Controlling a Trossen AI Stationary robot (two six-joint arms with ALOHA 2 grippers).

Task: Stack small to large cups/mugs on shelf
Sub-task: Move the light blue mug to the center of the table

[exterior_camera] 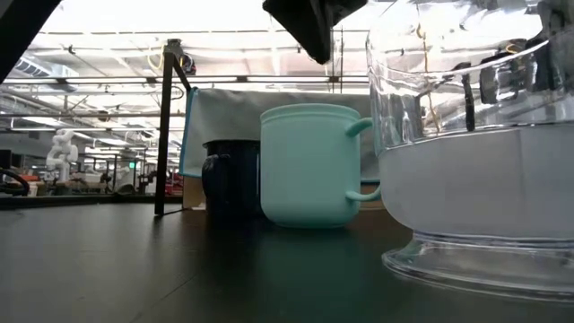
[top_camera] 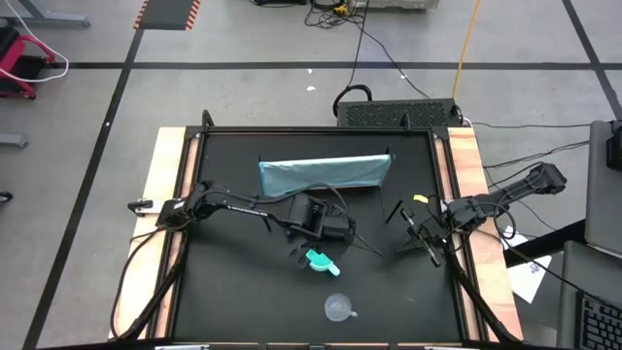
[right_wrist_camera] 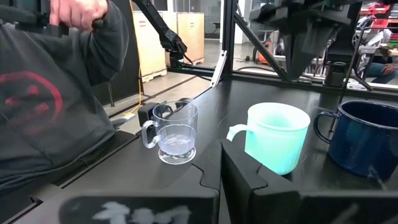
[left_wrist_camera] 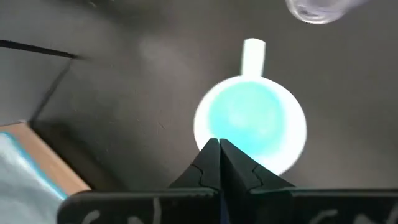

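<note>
1. The left gripper (left_wrist_camera: 219, 149) hangs above the turquoise mug (left_wrist_camera: 250, 124), its two fingers pressed together with no gap and nothing between them. In the high view it sits just above the middle of the table, the mug (top_camera: 319, 260) showing just past its tip.
2. That mug stands upright on the black table (top_camera: 233, 292), handle out to one side, untouched as far as I can see.
3. The navy mug (right_wrist_camera: 364, 138) stands just beside the turquoise one, near it but apart; in the low view it (exterior_camera: 231, 184) is partly behind it.
4. The clear mug (top_camera: 337, 309) stands alone nearer the table's front edge, well apart from the other two.
5. The shelf (top_camera: 324, 174) lies at the back of the table with no mug on it.
6. The right gripper (top_camera: 420, 236) waits by the right side of the table, its fingers closed and empty in its own wrist view.
7. Judgement: no stacking is done; the step in hand looks like the approach to the turquoise mug. The next move calls for parting the fingers, then lowering over the rim or handle to grip.
</note>
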